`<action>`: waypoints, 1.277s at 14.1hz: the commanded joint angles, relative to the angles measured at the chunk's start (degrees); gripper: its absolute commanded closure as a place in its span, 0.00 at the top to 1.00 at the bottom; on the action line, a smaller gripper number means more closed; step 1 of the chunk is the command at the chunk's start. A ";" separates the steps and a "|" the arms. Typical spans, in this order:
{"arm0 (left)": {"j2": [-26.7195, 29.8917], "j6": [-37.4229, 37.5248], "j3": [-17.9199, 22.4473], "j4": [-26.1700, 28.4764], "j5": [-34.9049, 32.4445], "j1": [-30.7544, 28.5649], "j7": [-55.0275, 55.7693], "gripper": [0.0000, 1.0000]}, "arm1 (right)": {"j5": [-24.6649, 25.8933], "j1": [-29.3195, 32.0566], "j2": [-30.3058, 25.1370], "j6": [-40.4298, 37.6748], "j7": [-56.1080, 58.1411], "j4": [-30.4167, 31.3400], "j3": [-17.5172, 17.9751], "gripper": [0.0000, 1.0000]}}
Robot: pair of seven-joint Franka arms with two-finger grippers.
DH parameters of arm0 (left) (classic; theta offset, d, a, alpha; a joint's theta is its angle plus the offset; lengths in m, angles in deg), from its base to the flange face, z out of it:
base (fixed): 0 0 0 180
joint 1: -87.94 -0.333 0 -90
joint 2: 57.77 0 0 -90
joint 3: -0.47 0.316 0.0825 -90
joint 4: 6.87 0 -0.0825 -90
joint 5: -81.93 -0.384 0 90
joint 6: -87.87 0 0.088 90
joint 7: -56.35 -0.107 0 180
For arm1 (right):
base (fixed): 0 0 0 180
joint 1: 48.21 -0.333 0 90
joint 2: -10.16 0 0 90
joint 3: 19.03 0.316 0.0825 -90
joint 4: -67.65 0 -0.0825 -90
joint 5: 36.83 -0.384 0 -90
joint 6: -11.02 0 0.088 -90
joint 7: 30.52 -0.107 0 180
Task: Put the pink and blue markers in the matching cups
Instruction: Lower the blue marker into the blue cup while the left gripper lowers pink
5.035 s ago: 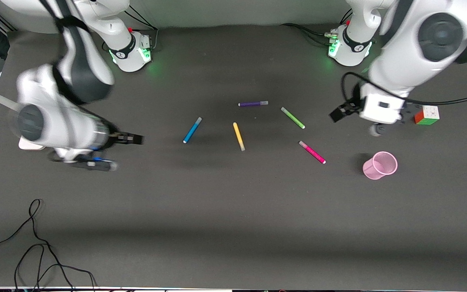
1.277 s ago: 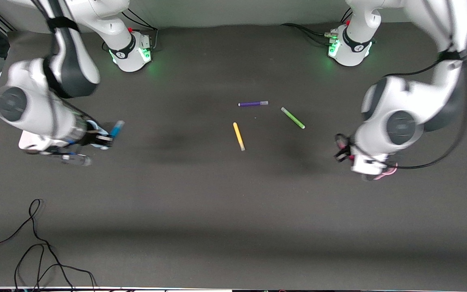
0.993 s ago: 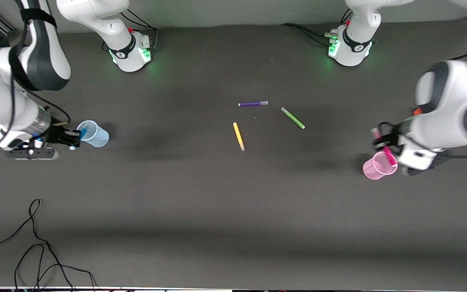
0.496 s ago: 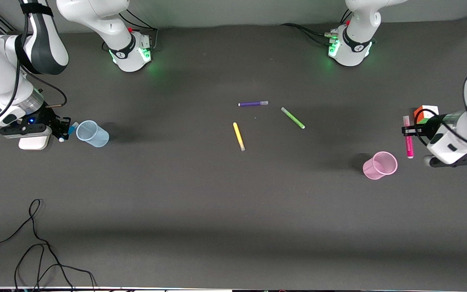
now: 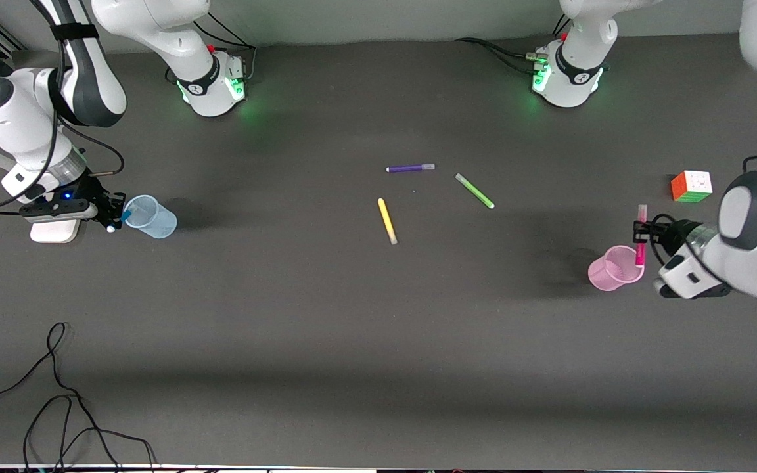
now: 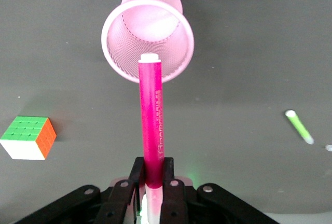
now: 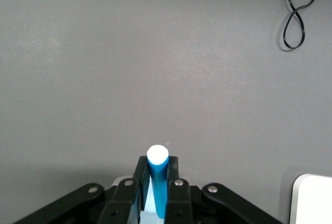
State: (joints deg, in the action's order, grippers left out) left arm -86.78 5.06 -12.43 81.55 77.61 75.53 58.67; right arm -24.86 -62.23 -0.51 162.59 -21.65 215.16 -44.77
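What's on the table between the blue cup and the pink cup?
Front view: the yellow marker lies roughly midway between the blue cup and the pink cup; the purple and green markers lie near it.

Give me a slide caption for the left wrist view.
Left claw grips the pink marker, tip aimed at the pink mesh cup.

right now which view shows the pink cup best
The left wrist view: the pink cup is large at its top centre, open mouth and mesh wall plain, with the pink marker aimed at it. The front view shows it small; the right wrist view misses it.
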 commanded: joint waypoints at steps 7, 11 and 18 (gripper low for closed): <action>-10.01 2.22 0.07 -6.06 -3.42 1.52 -0.73 0.00 | 1.13 -0.22 3.29 9.19 -0.60 5.16 -0.45 0.09; -9.93 2.39 0.07 -6.77 -4.03 1.34 -2.93 0.99 | 1.13 -0.31 3.30 8.49 -0.95 4.99 -0.37 1.00; 4.11 3.01 -0.11 -6.77 -3.16 0.55 -8.71 1.00 | 0.51 -0.48 2.33 -4.58 -4.90 -2.64 1.56 1.00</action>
State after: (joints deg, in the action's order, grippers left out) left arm -89.28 7.17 -12.54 73.02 74.47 76.15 54.07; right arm -24.86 -62.25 2.73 163.40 -23.65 216.41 -44.36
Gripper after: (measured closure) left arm 0.000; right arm 0.000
